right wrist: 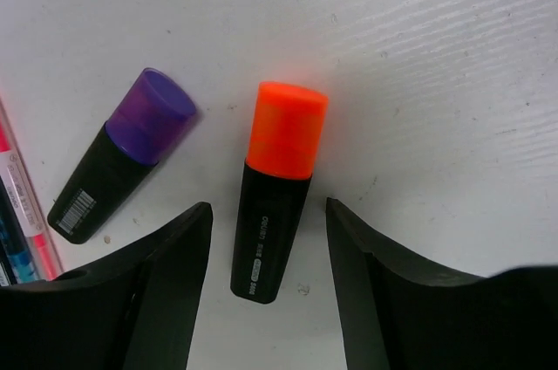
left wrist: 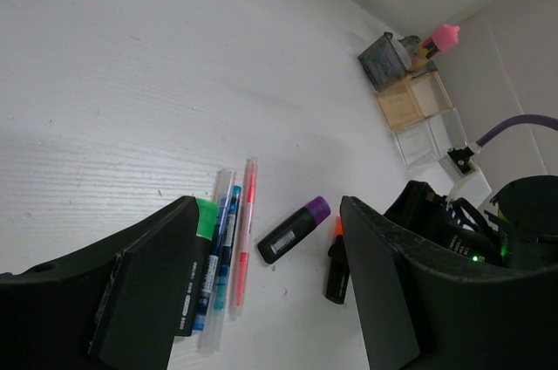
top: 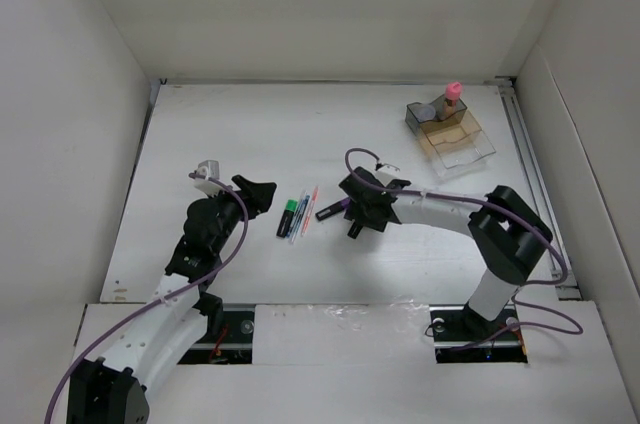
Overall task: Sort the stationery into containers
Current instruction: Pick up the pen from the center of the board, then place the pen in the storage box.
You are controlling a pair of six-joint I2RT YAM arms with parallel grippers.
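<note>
White tabletop fills the overhead view. A clear organizer stands at upper right, with the pink-capped glue stick upright at its far end. I cannot tell which compartment holds it. At mid-frame the green highlighter, thin pens and purple marker lie in a loose row between the left gripper and the right gripper.

In the left wrist view, the left gripper has its jaws wide apart and empty. The green highlighter lies on the table below the finger at frame left, with the pens just beside it and the purple marker at centre.

In the right wrist view, the right gripper is spread, and an orange-capped highlighter lies flat between its fingers with its cap toward the top of the frame. The purple marker lies at upper left.
</note>
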